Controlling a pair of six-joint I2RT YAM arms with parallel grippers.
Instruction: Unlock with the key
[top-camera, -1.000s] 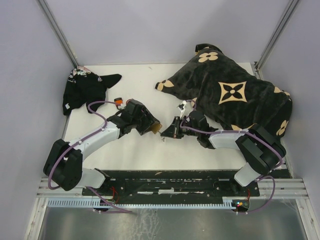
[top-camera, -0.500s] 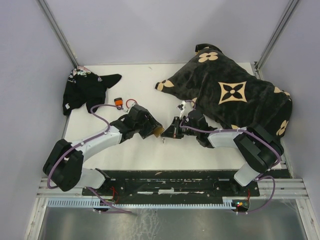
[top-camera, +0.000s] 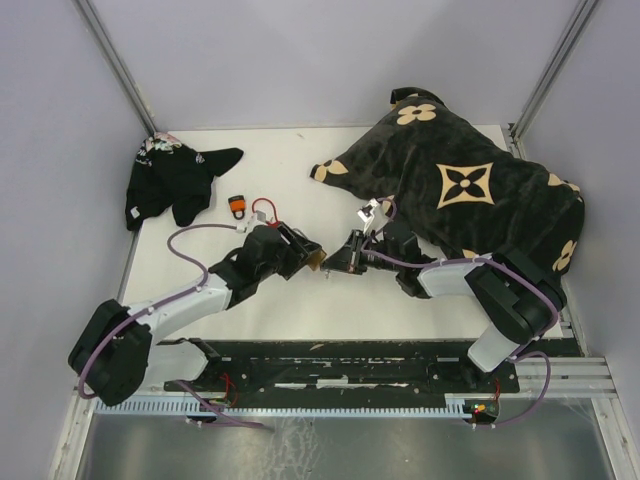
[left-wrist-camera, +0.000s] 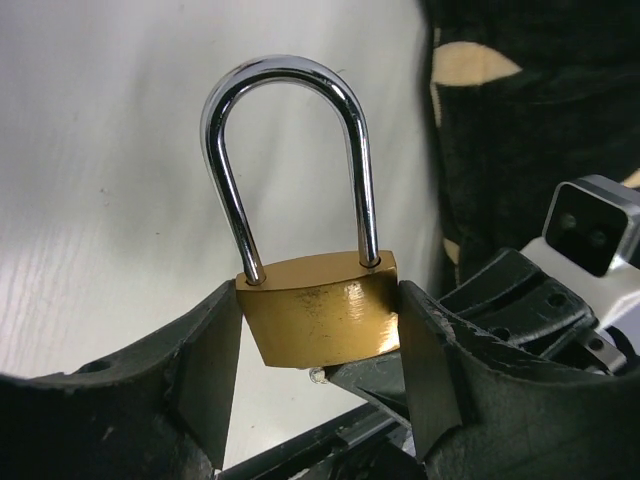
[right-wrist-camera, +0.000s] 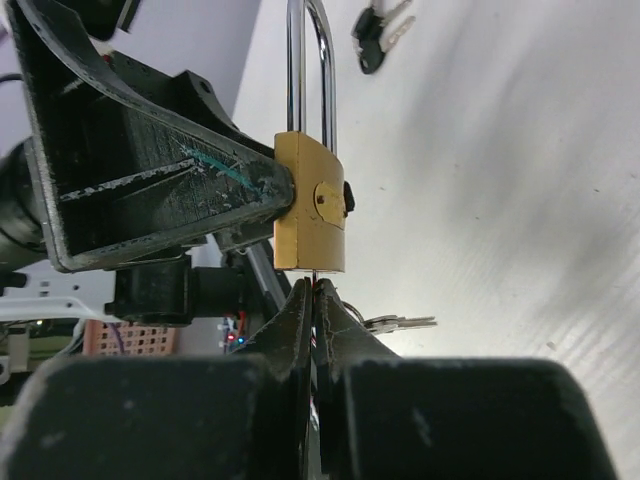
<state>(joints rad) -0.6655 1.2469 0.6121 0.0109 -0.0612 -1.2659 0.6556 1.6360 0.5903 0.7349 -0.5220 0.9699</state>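
Observation:
A brass padlock (left-wrist-camera: 320, 310) with a steel shackle (left-wrist-camera: 290, 150), both legs seated in the body, is clamped between my left gripper's (left-wrist-camera: 320, 350) fingers. In the top view the padlock (top-camera: 315, 258) sits mid-table between my left gripper (top-camera: 303, 254) and my right gripper (top-camera: 338, 260). My right gripper (right-wrist-camera: 313, 292) is shut on a thin key blade (right-wrist-camera: 313, 279) that meets the underside of the padlock (right-wrist-camera: 310, 215). A second key (right-wrist-camera: 395, 322) on the same ring hangs beside the fingers. How deep the blade sits is hidden.
A black bag with tan flower prints (top-camera: 460, 190) covers the back right, close behind the right arm. A black cloth (top-camera: 170, 180) lies at the back left. A small orange padlock (top-camera: 237, 205) and a red loop lie behind the left gripper, and a spare key set shows in the right wrist view (right-wrist-camera: 375, 35).
My left forearm has swung toward the near edge. The padlock stays in about the same place. My right gripper has shifted slightly toward it.

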